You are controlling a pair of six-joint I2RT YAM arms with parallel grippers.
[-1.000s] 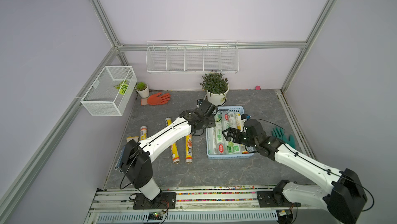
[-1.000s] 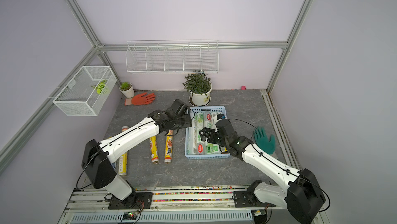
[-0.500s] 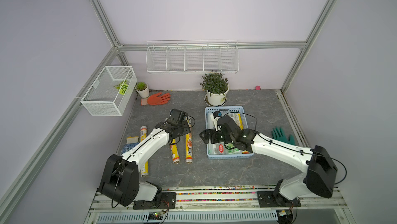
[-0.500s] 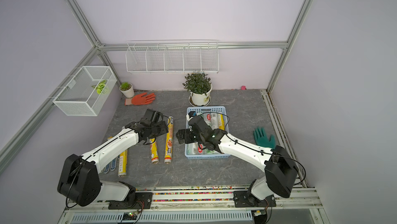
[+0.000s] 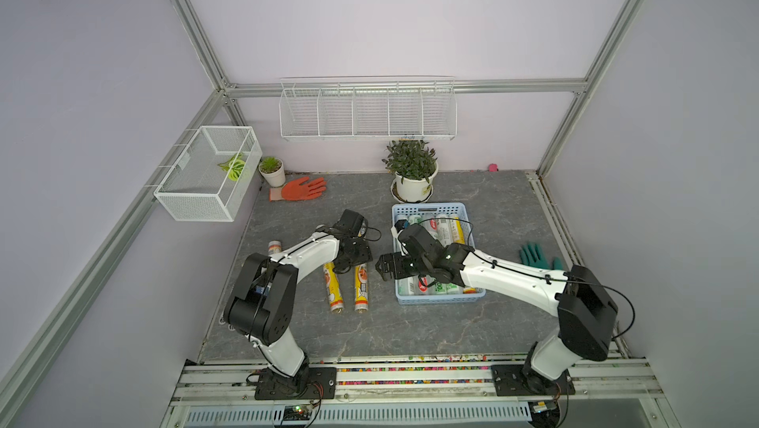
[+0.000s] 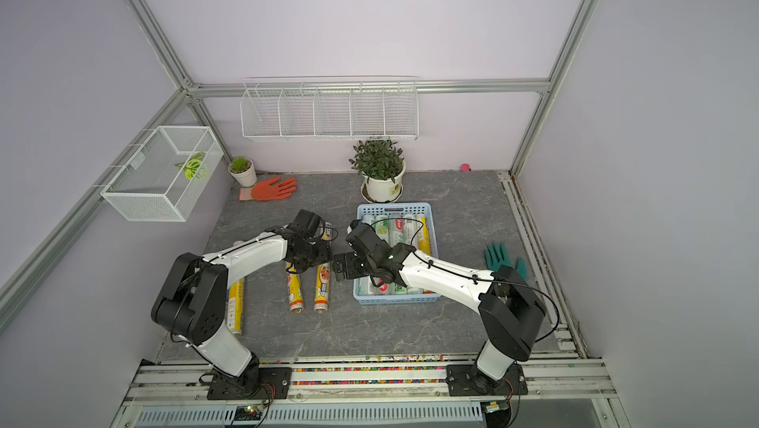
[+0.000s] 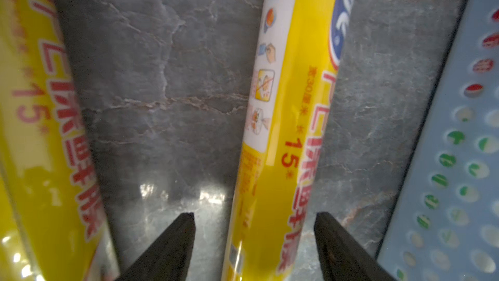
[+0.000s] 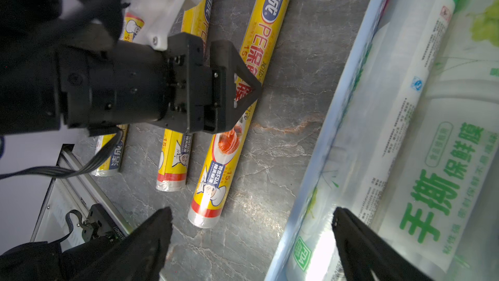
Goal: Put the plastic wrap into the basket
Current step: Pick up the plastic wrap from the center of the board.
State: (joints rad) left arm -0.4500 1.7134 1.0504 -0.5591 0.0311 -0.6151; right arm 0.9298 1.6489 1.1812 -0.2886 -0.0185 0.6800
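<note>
Two yellow rolls of plastic wrap [image 5: 333,292] [image 5: 361,292] lie side by side on the grey table, left of the light blue basket [image 5: 439,299]. A third roll [image 6: 236,306] lies further left, partly under my left arm. Several white-green and yellow rolls [image 5: 443,228] lie inside the basket. My left gripper [image 7: 255,215] is open and straddles the yellow roll [image 7: 283,131] nearest the basket, with gaps on both sides. My right gripper [image 8: 251,212] is open and empty, hovering over the basket's left rim [image 8: 332,131]. Both grippers show in a top view [image 5: 356,262] [image 5: 380,272].
A potted plant [image 5: 412,177] stands just behind the basket. An orange glove [image 5: 300,189] and a small pot [image 5: 273,171] sit at the back left, a green glove [image 5: 534,255] to the right. A wire mesh box [image 5: 209,173] and wire rack [image 5: 367,113] hang on the walls.
My left arm drew back from the basket to the rolls on the table and its jaws widened. My right arm swung left across the basket to its left rim, staying open.
</note>
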